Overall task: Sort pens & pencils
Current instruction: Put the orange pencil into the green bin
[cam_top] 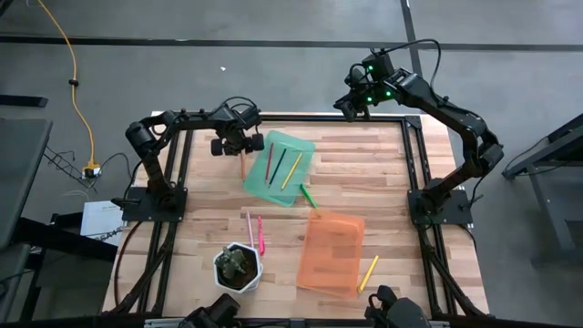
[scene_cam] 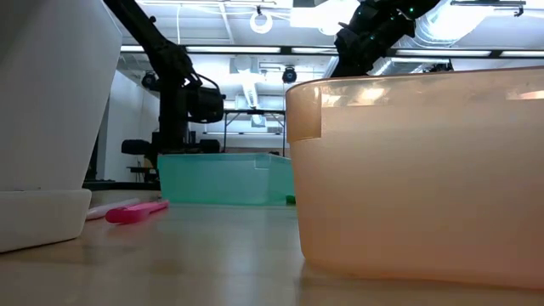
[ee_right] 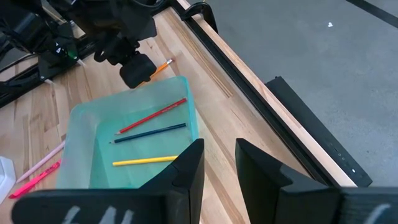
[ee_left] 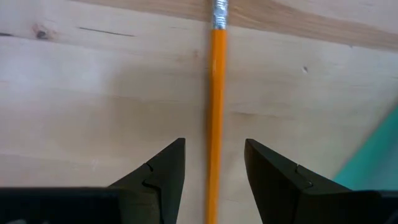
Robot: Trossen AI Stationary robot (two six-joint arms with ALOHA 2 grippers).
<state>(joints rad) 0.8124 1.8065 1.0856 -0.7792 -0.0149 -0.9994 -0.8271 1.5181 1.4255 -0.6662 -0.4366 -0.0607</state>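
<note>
The orange pencil (ee_left: 215, 118) is cut off at both ends.

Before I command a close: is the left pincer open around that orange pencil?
Open. The left pincer straddles the orange pencil lying on the table, gaps on both sides.

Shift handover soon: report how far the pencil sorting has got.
Done: three pencils lie in the green tray. In hand: left gripper, open, straddles an orange pencil on the table. Left: pink pens, green pen, yellow pencil; orange tray looks empty.
</note>
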